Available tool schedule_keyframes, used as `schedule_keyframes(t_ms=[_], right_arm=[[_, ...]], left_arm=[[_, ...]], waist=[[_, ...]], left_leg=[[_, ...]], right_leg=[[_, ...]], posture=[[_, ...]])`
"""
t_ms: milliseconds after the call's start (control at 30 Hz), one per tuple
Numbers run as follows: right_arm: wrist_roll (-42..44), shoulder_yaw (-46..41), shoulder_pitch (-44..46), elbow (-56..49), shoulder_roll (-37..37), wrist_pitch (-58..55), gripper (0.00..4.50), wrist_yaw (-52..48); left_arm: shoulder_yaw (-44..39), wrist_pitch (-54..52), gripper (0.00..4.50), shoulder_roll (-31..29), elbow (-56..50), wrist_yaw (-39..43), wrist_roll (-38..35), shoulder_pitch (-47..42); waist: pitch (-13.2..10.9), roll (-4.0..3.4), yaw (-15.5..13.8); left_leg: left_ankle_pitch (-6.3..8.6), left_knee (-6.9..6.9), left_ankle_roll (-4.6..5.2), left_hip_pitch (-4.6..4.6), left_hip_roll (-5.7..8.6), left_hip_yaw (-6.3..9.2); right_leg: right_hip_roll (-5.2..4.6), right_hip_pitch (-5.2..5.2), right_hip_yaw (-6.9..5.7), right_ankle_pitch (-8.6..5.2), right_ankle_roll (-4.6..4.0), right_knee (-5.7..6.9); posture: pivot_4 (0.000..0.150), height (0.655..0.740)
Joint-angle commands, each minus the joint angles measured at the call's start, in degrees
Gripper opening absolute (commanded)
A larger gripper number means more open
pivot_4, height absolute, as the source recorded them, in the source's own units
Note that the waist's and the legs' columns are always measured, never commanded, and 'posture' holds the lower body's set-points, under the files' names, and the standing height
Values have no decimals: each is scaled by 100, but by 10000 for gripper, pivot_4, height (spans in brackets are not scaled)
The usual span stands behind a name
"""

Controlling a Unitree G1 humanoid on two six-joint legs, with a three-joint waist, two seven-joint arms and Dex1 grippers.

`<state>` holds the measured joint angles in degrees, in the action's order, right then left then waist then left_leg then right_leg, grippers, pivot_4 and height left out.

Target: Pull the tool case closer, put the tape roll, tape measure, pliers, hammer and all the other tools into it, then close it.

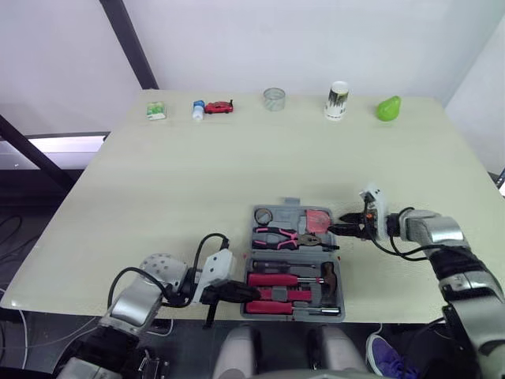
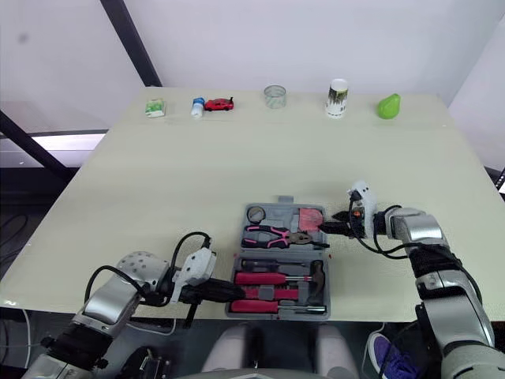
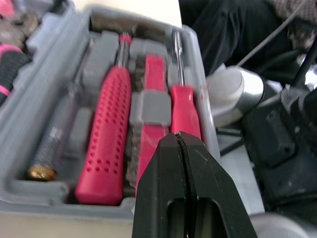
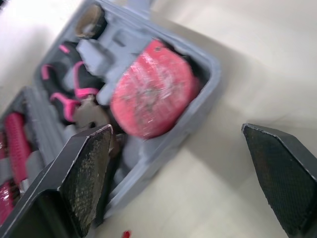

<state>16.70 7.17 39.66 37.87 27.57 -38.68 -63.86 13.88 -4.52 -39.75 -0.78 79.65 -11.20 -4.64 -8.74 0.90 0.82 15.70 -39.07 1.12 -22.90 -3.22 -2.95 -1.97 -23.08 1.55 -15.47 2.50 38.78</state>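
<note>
Both sides of the full tool case [image 1: 286,213], near the table's [image 1: 197,181] front edge, are covered: left gripper [image 1: 251,293] shut on nothing, right gripper [image 1: 335,227] wide open and empty by the tape measure [image 1: 318,219], maybe ready to close it.

The grey tool case [image 1: 288,212] lies open near the bench's front edge. Its far row holds the tape roll [image 1: 263,215] and red tape measure [image 1: 318,219]. Pink pliers [image 1: 276,237], hammer [image 1: 293,279] and red screwdrivers [image 1: 272,298] lie nearer.

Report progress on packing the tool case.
Done: tool case sits near the front edge of the table, with tape roll, tape measure, pliers, hammer and screwdrivers in their slots. In hand: nothing; left gripper is shut at the case's near corner, right gripper open at its side by the tape measure. Left: closing the case.
</note>
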Motion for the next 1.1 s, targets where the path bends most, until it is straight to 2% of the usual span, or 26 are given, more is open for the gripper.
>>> schedule_keyframes(t_ms=[33,367,633,867,1100], right_arm=[[34,-41,349,625,-290,-138,43958,-241],[305,-645,891,1621,-802,-233,43958,-707],[496,-924,890,1412,-904,-120,43958,-1356],[995,-978,457,114,-786,-656,43958,-1815],[1819,-680,-776,-2600,-271,-1742,43958,-1959]], left_arm=[[166,285,0,-75,137,-131,305,-31],[222,214,0,-56,303,-324,287,-25],[148,151,0,-74,253,-370,186,30],[-189,-271,0,-221,-260,-562,-219,453],[-966,-810,0,-650,-903,-555,-1022,989]], waist=[[1,0,27],[1,-2,119],[-1,-6,149],[-3,-8,151],[-4,-8,137]], left_leg=[[0,0,0,3,-2,-2],[0,5,0,8,-5,-1],[0,6,0,7,-5,-1],[0,15,0,3,-7,0],[0,48,0,-10,-7,1]], right_leg=[[1,0,2,0,0,1],[3,0,3,0,-1,5],[1,0,4,1,0,5],[0,-5,5,1,0,4],[-6,-32,2,-6,-10,1]], posture=[[1500,7400],[1500,7400],[1500,7400],[1500,7400],[1500,7400]])
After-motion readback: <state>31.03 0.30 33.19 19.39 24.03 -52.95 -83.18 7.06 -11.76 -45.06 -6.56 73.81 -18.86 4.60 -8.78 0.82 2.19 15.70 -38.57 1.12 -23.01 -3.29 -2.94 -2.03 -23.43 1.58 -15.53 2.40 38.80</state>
